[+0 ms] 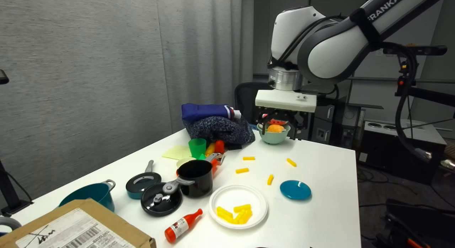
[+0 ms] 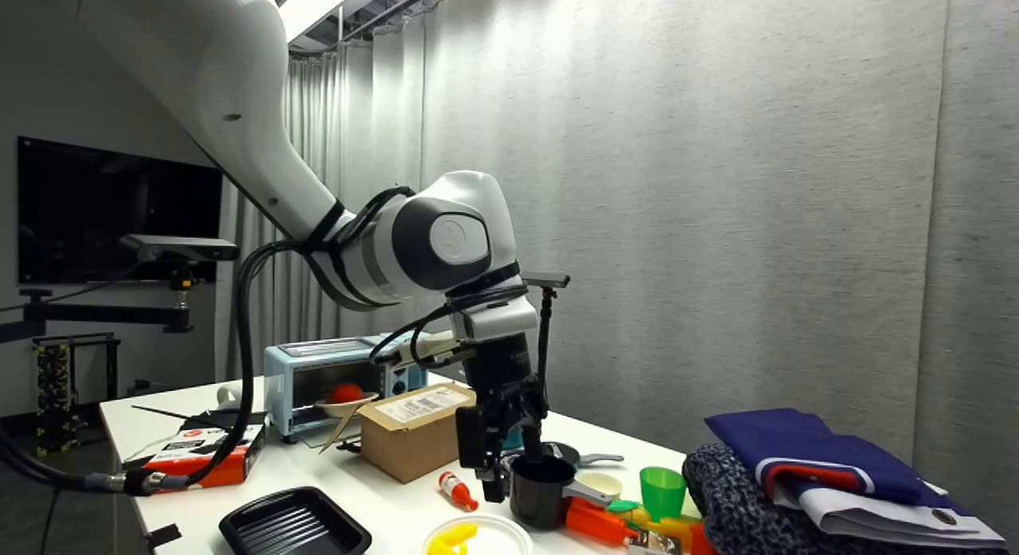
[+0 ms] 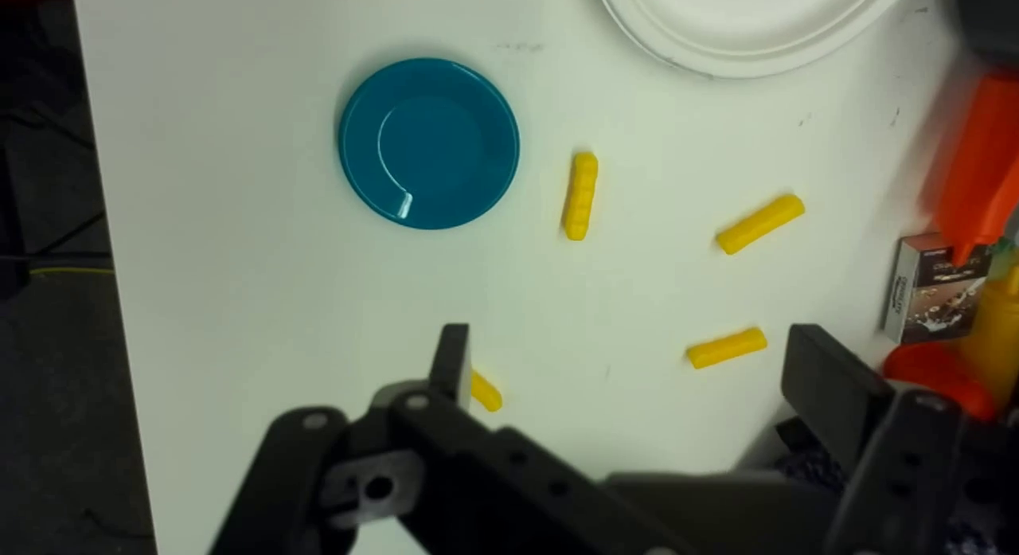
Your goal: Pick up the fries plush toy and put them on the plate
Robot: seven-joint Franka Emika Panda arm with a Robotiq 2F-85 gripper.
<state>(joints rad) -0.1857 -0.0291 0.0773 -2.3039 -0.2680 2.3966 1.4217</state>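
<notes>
**Pickup: Align Jaws, Then Descend**

Work across the counter [image 3: 239,340] from left to right; positions refer to the wrist view unless stated.

1. Upper left: teal dish [image 3: 430,145]. Hold the jaws clear of its rim during descent.
2. Lower centre-left: diagonal fry [image 3: 486,392], partly hidden behind a fingertip [image 3: 450,365]. Do not attempt it until its full length shows.
3. Upper centre: lengthwise fry [image 3: 581,197], near the dish, aligned almost with the frame's vertical. Judged the best next pick: the jaws close across the frame and should meet its narrow sides with little rotation.
4. Lower centre: claw [image 3: 629,348], jaws spread wide, nothing held. Centre it over the lengthwise fry, reduce the spread, lower straight, then close lightly.
5. Right of centre: lower cross fry [image 3: 727,348] and upper cross fry [image 3: 760,224]. Both lie more nearly across the frame; turn the claw before gripping either.
6. Upper right: plate [image 3: 752,29], cut off by the frame edge. In an exterior view, plated fries [image 1: 243,216] rest on it. Release low, over bare surface.
</notes>
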